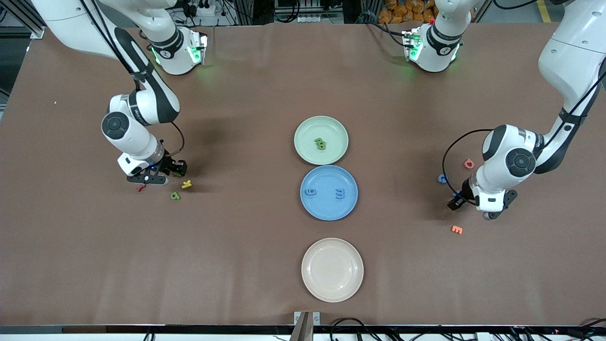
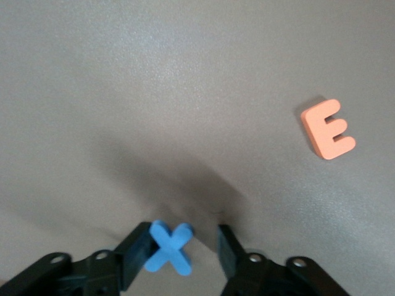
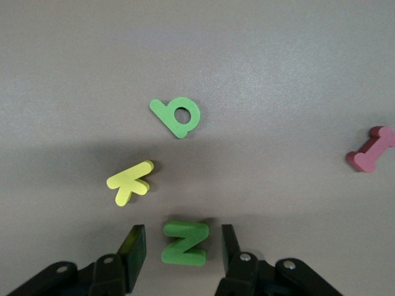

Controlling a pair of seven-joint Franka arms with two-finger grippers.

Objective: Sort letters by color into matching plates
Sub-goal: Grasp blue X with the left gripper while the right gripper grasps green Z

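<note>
Left gripper is down at the table, well out from the blue plate toward the left arm's end. Its fingers stand partly open around a blue X: one finger touches it, the other shows a gap, so no grip yet.

Right gripper is down at the table, well out from the blue plate toward the right arm's end. Its fingers straddle a green Z with a gap on both sides, partly open and holding nothing.

Plates: the green plate sits just beside the blue plate and farther from the front camera. A cream plate lies nearer the camera and is not part of the job.

Letters:
- two blue letters lie in the blue plate
- two green letters lie in the green plate
- one more blue letter is loose toward the left arm's end
- a green b is loose near the Z
- distractors: an orange E near the X, and a yellow K and a red piece near the Z

Handling, judged: the pieces look like light, soft foam, thin and lying flat, so there is little edge to catch.
- Pinch across the flat sides, low at the table.
- For the X, close on two opposite arms or it will likely pivot out.
- For the Z, grip square across the long edges.
- Light squeeze, since foam deforms and can pop free.
- The K sits close to one finger, so a nudge is possible.
</note>
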